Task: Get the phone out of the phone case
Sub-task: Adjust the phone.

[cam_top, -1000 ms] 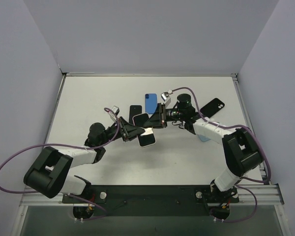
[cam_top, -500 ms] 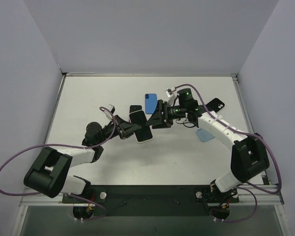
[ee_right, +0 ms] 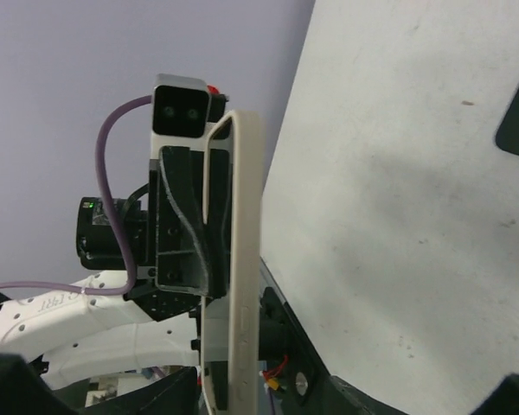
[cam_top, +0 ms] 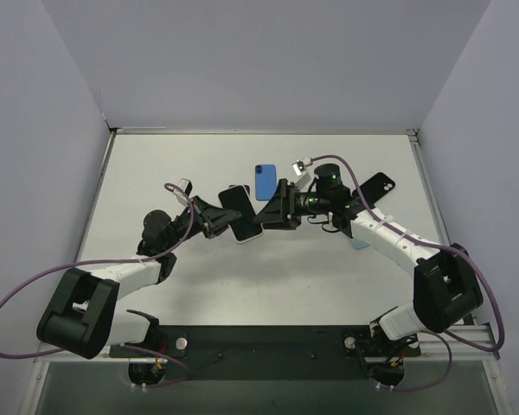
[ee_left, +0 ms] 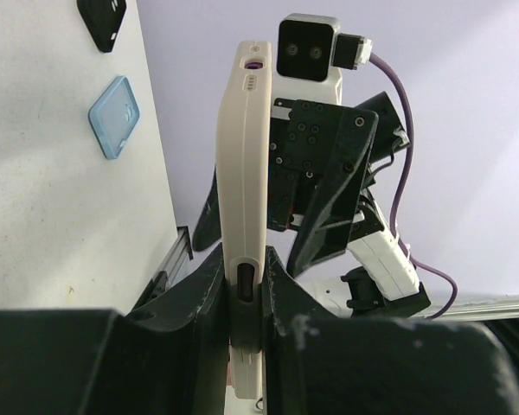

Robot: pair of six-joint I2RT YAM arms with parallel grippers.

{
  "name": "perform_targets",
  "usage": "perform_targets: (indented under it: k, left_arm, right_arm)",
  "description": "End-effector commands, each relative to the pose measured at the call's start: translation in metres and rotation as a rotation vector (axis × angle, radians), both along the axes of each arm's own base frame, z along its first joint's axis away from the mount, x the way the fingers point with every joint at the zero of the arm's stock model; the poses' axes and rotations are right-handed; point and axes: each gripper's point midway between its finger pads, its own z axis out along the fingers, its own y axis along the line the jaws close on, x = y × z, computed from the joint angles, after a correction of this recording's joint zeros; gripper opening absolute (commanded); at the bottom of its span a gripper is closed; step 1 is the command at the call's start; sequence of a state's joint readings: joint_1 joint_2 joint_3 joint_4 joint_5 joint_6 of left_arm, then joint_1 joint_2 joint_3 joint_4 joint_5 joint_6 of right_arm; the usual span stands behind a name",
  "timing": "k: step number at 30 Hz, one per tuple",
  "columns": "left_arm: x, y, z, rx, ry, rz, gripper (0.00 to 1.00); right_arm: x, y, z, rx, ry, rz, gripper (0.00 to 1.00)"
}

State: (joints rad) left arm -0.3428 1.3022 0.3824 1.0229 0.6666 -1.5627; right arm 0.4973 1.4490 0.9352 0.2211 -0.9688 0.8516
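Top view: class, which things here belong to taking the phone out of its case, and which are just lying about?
In the job:
cased phone, clamped in the left gripper
right gripper, open, facing it

Lying about on the table:
blue phone
black phone
pale blue case

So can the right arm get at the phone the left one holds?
Probably yes: the left end effector clamps the phone edge-on above the table, and the right end effector is open right beside it, nothing between.
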Motion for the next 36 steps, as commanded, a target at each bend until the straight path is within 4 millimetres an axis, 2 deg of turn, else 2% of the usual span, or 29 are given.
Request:
perform_targets:
  k: [1,2,4,5,6,8,11,12,19,20,21,25,26,27,31,36]
  left_arm:
    - [0.005,0.001,0.043,-0.066,-0.138,0.004,0.00]
    - [0.005,0.002,0.045,-0.071,-0.145,0.005,0.00]
    - [0.006,0.003,0.045,-0.076,-0.140,0.010,0.00]
    - [0.007,0.003,0.044,-0.072,-0.130,0.012,0.00]
    - [0.007,0.003,0.044,-0.071,-0.131,0.012,0.00]
    - [0.009,0.004,0.046,-0.065,-0.129,0.017,0.00]
    - [0.010,0.004,0.052,-0.071,-0.136,0.022,0.16]
    - [0.010,0.004,0.053,-0.072,-0.135,0.022,0.26]
    - [0.016,0.001,0.056,-0.103,-0.123,0.004,0.47]
    - [0.015,0.001,0.058,-0.113,-0.137,-0.001,0.47]
    - [0.015,0.001,0.060,-0.125,-0.135,-0.004,0.46]
    - [0.017,0.000,0.056,-0.146,-0.117,-0.006,0.06]
    - [0.017,0.000,0.058,-0.149,-0.123,-0.006,0.00]
    - [0.017,0.000,0.058,-0.151,-0.123,-0.007,0.00]
    - [0.018,0.007,0.057,-0.151,-0.116,0.029,0.00]
    - [0.025,0.014,0.053,-0.136,-0.097,0.079,0.00]
  right_arm:
    - [-0.010,0.030,0.033,0.156,-0.039,0.079,0.49]
    - [-0.007,0.034,0.034,0.180,-0.052,0.080,0.34]
    - [-0.008,0.038,0.036,0.210,-0.018,0.074,0.18]
    - [-0.006,0.041,0.040,0.238,-0.034,0.075,0.04]
    - [-0.006,0.041,0.044,0.254,-0.037,0.075,0.00]
    - [-0.007,0.043,0.047,0.283,-0.034,0.076,0.00]
    - [-0.009,0.045,0.050,0.291,-0.047,0.096,0.00]
    - [-0.010,0.046,0.049,0.289,-0.048,0.102,0.00]
    - [-0.021,0.053,0.058,0.299,-0.075,0.173,0.00]
    - [-0.022,0.055,0.059,0.301,-0.080,0.183,0.00]
    - [-0.021,0.055,0.059,0.298,-0.081,0.182,0.00]
    - [-0.022,0.055,0.054,0.280,-0.067,0.180,0.00]
    - [-0.021,0.055,0.054,0.274,-0.066,0.177,0.00]
    - [-0.021,0.054,0.052,0.267,-0.066,0.172,0.00]
    - [-0.012,0.046,0.049,0.269,-0.031,0.080,0.31]
    - [-0.014,0.044,0.042,0.255,-0.009,0.016,0.31]
